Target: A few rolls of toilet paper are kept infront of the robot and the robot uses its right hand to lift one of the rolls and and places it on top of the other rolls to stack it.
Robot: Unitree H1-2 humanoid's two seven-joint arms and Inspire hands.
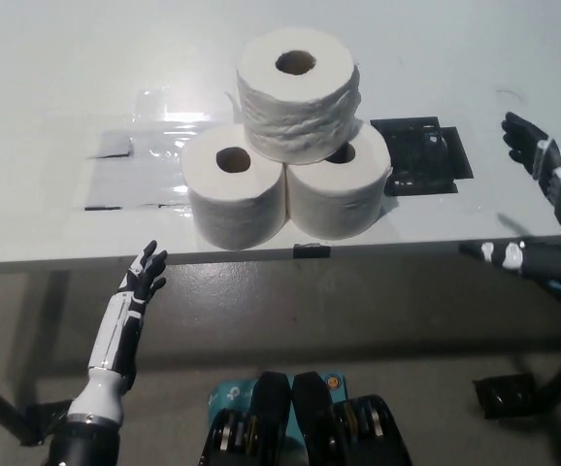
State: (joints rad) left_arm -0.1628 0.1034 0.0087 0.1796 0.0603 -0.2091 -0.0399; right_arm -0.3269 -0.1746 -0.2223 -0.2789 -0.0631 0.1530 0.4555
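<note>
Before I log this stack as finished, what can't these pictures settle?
- Bottom right roll, head view: its core hole is mostly hidden by the top roll.
- Any roll behind the stack: hidden by the top roll.
- Right hand: arm cut off at the right edge.

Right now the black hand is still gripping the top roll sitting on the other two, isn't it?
Not quite. In the head view the top roll does sit on the two lower rolls, but the black right hand is off to the side at the table's right edge, holding nothing. The white left hand rests below the table edge.
</note>
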